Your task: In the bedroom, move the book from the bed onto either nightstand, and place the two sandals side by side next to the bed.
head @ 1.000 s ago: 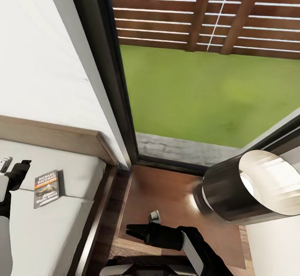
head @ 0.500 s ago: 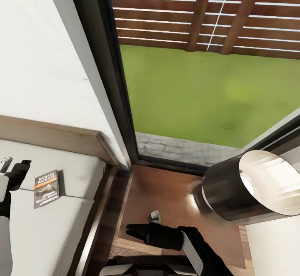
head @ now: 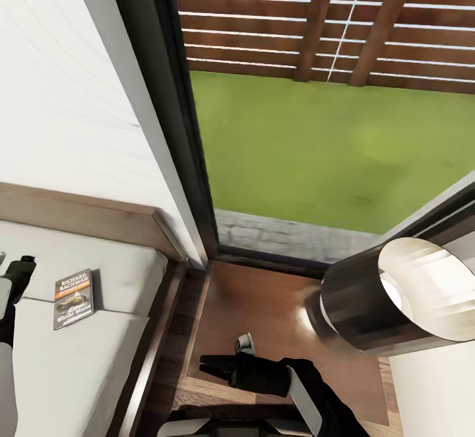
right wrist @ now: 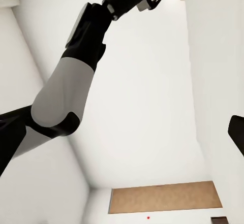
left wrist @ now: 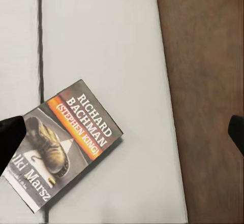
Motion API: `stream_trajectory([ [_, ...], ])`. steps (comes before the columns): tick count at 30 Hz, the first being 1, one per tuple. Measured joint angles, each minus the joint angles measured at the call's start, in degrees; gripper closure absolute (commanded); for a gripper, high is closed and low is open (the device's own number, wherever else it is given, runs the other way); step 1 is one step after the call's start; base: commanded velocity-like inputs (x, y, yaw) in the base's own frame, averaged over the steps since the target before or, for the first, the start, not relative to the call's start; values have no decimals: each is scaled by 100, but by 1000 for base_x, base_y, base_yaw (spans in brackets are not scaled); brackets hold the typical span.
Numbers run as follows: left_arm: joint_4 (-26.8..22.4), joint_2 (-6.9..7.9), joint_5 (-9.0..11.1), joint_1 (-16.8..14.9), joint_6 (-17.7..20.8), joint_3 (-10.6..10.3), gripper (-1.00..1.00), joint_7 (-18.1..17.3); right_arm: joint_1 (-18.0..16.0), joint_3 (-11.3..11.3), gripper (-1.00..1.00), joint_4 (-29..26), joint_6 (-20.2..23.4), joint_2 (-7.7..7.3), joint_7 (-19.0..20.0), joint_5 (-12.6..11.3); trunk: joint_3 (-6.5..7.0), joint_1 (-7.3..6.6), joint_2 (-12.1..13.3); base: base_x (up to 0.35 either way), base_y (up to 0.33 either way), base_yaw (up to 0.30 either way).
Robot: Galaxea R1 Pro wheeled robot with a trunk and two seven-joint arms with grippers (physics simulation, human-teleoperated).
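My left gripper [head: 14,273] has drawn back toward the edge of the head view over the last second, so it now sits farther from the book [head: 73,298] than it did, and it has not touched it. The book has not moved. It lies flat on the bed [head: 125,278], cover up, near the headboard and the side facing the nightstand [head: 264,305]. I read this as a re-aim before the pick, not progress: the book is not yet lifted.

In the left wrist view my 2 fingers are spread wide, one dark tip over the book's [left wrist: 63,137] lower corner, the other out past the mattress edge over the brown frame. They hold nothing.

My right gripper [head: 214,366] hovers over the nightstand's near edge, beside the lamp [head: 389,298]. I cannot tell whether its fingers are apart or together.

The cover reads "RICHARD BACHMAN", then "(STEPHEN KING)" on the orange band. Below the boot picture I can make out "Marsz"; the word before it is partly hidden.
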Motion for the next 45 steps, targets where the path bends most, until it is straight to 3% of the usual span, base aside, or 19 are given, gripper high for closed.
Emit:
stream_trajectory([
  [5,101,-7,4,0,-664,-135,-100,466,0,0,-100,0,0,0,0,0,0,0,0,0,0,0],
  [11,162,-40,42,0,-874,-971,-100,608,0,0,-100,0,0,-4,0,0,0,0,0,0,0,0],
  [12,161,-49,43,-1,-874,-1003,-100,608,0,0,-100,0,0,-2,0,0,0,0,0,0,0,0],
  [45,208,-65,48,-1,-865,-1060,-100,562,0,0,-100,0,0,0,0,0,0,0,0,0,0,0],
])
